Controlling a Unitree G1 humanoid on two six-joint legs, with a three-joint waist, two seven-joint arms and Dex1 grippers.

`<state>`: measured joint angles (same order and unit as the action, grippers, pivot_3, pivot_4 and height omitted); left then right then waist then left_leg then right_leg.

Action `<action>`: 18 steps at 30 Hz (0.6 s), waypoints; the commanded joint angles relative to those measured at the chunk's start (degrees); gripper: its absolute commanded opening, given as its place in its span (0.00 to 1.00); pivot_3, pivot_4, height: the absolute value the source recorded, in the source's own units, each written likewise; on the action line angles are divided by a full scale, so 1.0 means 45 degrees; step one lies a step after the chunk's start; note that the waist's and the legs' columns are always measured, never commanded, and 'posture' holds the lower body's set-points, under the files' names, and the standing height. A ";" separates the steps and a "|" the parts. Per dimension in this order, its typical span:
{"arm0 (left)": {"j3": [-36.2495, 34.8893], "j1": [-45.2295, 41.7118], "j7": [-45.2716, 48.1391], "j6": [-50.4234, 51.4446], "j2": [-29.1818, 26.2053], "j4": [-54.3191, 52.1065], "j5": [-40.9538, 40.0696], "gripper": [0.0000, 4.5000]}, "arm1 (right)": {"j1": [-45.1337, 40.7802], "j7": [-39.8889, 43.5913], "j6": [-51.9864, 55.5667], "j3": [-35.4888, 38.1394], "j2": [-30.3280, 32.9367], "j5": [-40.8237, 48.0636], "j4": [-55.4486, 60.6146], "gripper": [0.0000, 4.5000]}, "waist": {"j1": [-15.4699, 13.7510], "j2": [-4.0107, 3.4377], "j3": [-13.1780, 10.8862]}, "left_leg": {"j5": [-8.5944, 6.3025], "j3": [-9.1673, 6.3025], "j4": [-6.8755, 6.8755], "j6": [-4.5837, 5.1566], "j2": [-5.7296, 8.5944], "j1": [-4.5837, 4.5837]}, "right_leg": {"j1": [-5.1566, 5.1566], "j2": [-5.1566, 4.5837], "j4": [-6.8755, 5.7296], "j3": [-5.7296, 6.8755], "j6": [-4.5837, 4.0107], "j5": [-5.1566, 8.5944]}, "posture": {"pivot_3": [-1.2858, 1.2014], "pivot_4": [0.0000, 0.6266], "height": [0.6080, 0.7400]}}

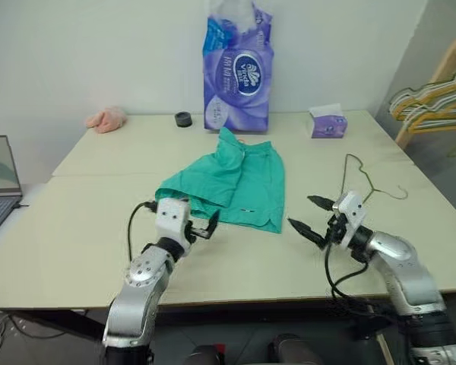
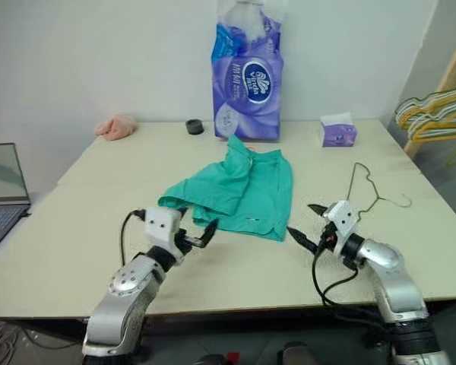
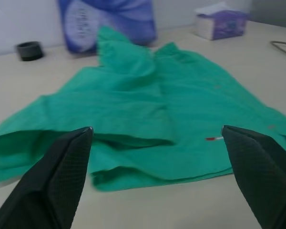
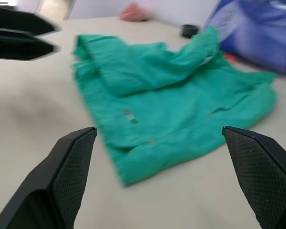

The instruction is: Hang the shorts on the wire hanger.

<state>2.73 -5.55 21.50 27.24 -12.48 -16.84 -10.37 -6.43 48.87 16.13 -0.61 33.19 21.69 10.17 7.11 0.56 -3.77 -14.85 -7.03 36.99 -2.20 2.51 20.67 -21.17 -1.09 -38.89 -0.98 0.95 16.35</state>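
The shorts (image 1: 235, 182) lie crumpled mid-table (image 1: 91, 228), their long axis running from the near edge toward the tissue pack (image 1: 237, 72) at the far wall, one end bunched up at the pack; the wire hanger (image 1: 365, 181) lies flat to their right, hook pointing right; the left gripper (image 1: 201, 225) and right gripper (image 1: 311, 217) flank the near hem, fingers spread wide, holding nothing.

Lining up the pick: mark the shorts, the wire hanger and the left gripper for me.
shorts (image 1: 247, 182): left eye view, middle of the cloth.
wire hanger (image 1: 359, 176): left eye view, wire near the hook's base.
left gripper (image 1: 203, 226): left eye view, between its open fingertips.
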 commanded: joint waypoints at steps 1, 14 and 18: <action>0.0747 -0.1468 0.0659 0.0908 0.0170 0.1074 -0.0353 0.99 | 0.0246 0.0878 0.1524 0.0516 0.0952 0.1353 0.1636 1.00 | 0.0286 0.0004 0.0000 | 0.0000 -0.0005 -0.0004 0.0000 -0.0001 0.0002 | -0.0001 0.0002 0.0003 0.0008 0.0002 0.0002 | 0.38 0.03 1.00; 0.2542 -0.5601 0.1015 0.1626 0.1373 0.6997 0.0724 0.99 | 0.0538 0.0603 0.2951 0.0679 0.1409 0.2375 0.3758 1.00 | 0.1894 0.0018 -0.0010 | -0.0046 -0.0023 -0.0015 0.0018 -0.0010 0.0037 | -0.0012 0.0006 0.0043 0.0018 0.0094 0.0058 | 0.36 0.05 1.00; 0.2359 -0.5612 0.0786 0.1823 0.1371 0.7336 0.0902 0.99 | 0.0555 0.0636 0.2923 0.0841 0.1406 0.2439 0.3636 1.00 | 0.2097 0.0019 -0.0012 | -0.0060 -0.0039 -0.0016 0.0024 -0.0010 0.0041 | -0.0013 0.0000 0.0051 0.0014 0.0110 0.0067 | 0.35 0.06 1.00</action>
<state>14.23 -30.00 25.58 34.97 -6.31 16.46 -6.69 -3.20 51.73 29.55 1.22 39.49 31.15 25.07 16.54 0.64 -3.82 -15.13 -7.23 36.91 -2.09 2.46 20.85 -21.23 -1.10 -38.66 -0.92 1.45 16.65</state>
